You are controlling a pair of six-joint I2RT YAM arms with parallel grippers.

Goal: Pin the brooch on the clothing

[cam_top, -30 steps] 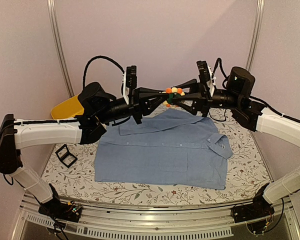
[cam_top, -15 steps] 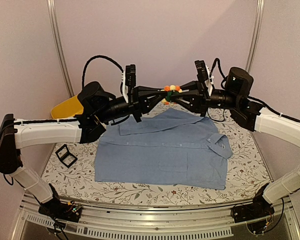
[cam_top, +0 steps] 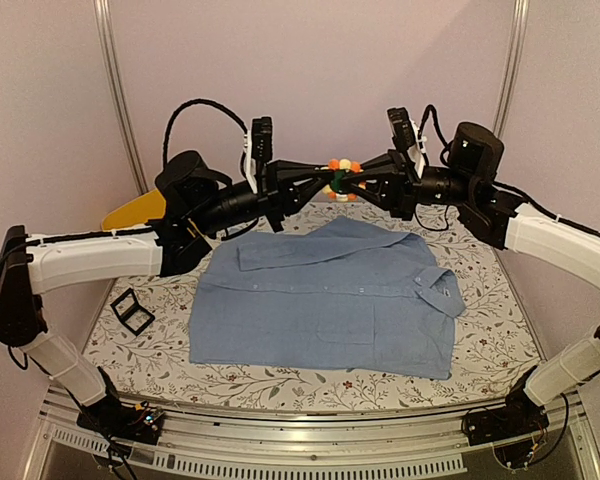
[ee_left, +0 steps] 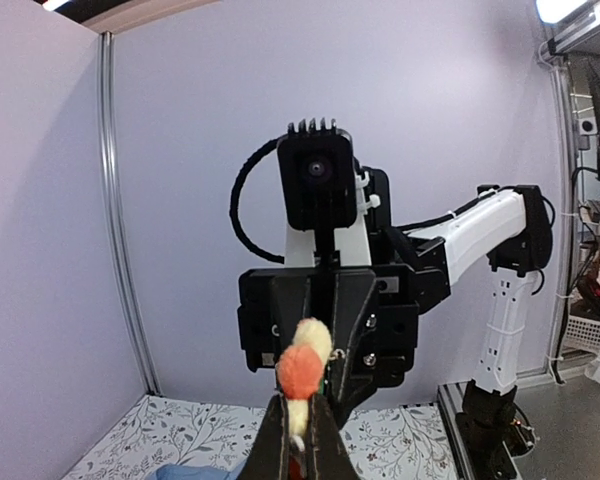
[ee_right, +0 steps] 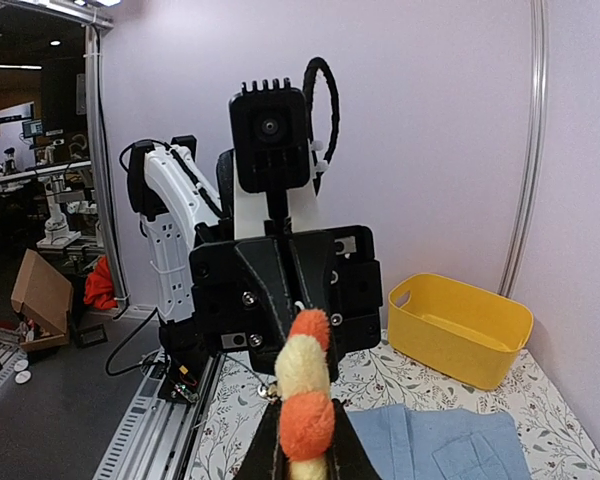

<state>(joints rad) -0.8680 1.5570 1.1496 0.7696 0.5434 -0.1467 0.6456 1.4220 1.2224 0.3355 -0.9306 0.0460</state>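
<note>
A worktop (cam_top: 500,350) covered in a flowered cloth is seen from above, with two robot arms bolted at its near edge. A light blue shirt (cam_top: 320,300) is spread flat across the middle of it, collar towards the right side and chest pocket facing up, so that the front cloth is laid open for pinning.

A yellow basin (cam_top: 130,212) is set at the far left, partly hidden behind the left arm. A small black square box (cam_top: 132,310) is placed at the near left, apart from the shirt.

Both arms are raised and stretched inward, and their tips are brought together in the air above the far edge of the shirt. The left fingers (cam_top: 318,184) and the right fingers (cam_top: 370,182) are each drawn narrow and closed on the brooch (cam_top: 343,178) from opposite sides. The brooch, a small round flower in orange and pale yellow, is thus held between the two arms, well above the cloth and not touching it.

The two-sided grip is probably used so that the clasp can be worked or the brooch passed across. The pin itself cannot be made out. The pinning is judged not yet done.
</note>
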